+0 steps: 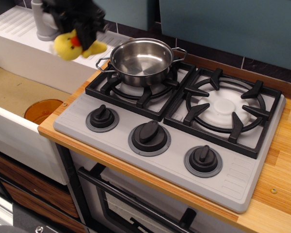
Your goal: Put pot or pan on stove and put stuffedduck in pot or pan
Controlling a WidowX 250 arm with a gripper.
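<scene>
The shiny steel pot [141,60] stands on the left rear burner of the grey two-burner stove [174,155]. My black gripper [85,35] is at the top left, high above the counter and just left of the pot. It is shut on the yellow stuffed duck [70,47], which hangs in the air with its orange-red beak showing. The duck is blurred by motion. The pot is empty inside.
An orange round dish [42,109] lies in the sink [19,92] at the left. A white drain board with a grey upright object [42,22] runs along the back left. Three black knobs [149,132] line the stove front. The right burner [226,107] is bare.
</scene>
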